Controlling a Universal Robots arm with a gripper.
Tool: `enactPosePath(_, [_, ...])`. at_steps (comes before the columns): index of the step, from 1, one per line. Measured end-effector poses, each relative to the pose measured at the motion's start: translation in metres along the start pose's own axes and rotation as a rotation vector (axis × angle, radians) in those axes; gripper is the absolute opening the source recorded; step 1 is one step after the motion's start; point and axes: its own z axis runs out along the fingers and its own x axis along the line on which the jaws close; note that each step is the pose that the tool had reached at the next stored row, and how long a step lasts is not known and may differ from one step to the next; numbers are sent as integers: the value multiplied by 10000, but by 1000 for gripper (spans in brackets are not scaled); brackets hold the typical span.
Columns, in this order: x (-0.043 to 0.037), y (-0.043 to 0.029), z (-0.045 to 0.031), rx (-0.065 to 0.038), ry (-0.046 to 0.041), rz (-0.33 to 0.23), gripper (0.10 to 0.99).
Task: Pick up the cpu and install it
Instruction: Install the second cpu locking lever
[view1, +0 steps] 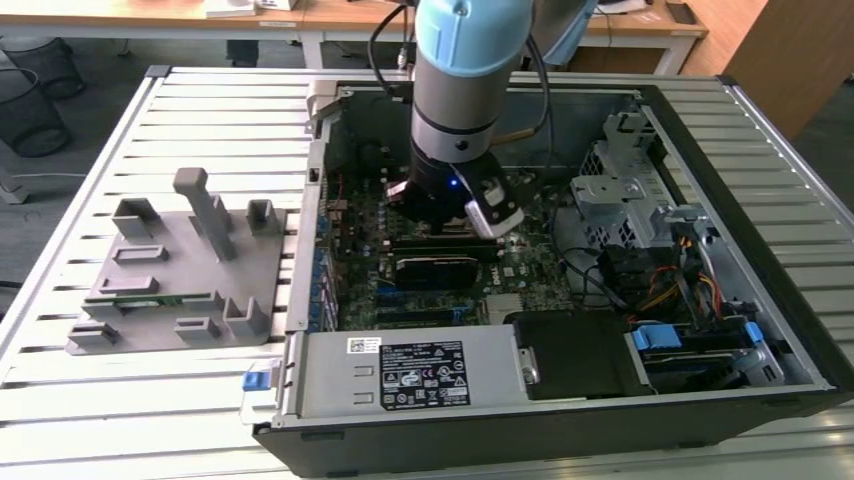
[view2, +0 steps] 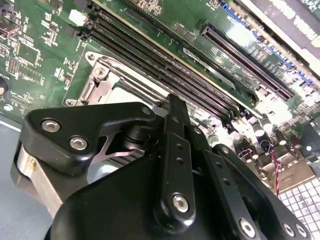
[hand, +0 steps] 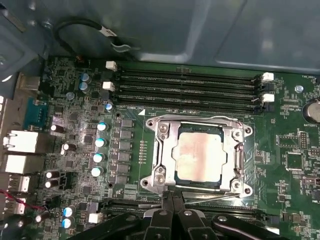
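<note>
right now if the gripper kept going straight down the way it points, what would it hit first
Most likely the cpu, already lying in the metal-framed socket on the motherboard. The gripper points down at the socket's edge, so it might meet the frame first; depth is unclear.

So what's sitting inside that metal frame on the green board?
The cpu, a flat silver square, lies inside the metal frame. The frame covers its edges, and the gripper hides the nearest side.

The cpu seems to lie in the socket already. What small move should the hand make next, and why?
Probably a short, straight lift away from the board. In the first wrist view the cpu lies flat inside the socket frame, and the hand sits at the frame's edge, holding nothing that can be seen.
</note>
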Motion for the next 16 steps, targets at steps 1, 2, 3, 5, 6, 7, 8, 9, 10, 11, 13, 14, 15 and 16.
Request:
enactPosePath(1, [1, -3, 10, -4, 0, 1, 106])
enactPosePath(2, [1, -6, 21, -13, 1, 1, 106])
enactPosePath(3, [1, -8, 31, -24, 0, 1, 106])
enactPosePath(5, [4, -21, 36, -111, -4, -2, 106])
enactPosePath(6, [6, -35, 35, -196, -9, -3, 106])
enactPosePath(7, [9, -49, 33, -257, -14, -2, 106])
enactPosePath(8, [11, -65, 30, -307, -17, -3, 106])
enactPosePath(9, [13, -82, 27, -355, -20, -2, 106])
enactPosePath(10, [15, -96, 25, -390, -22, -3, 106])
enactPosePath(11, [19, -109, 22, -426, -24, -3, 106])
enactPosePath(13, [29, -134, 19, -511, -30, -4, 106])
enactPosePath(14, [36, -146, 17, -551, -32, -4, 106])
enactPosePath(15, [44, -158, 15, -588, -35, -4, 106])
enactPosePath(16, [51, -168, 14, -628, -37, -6, 106])
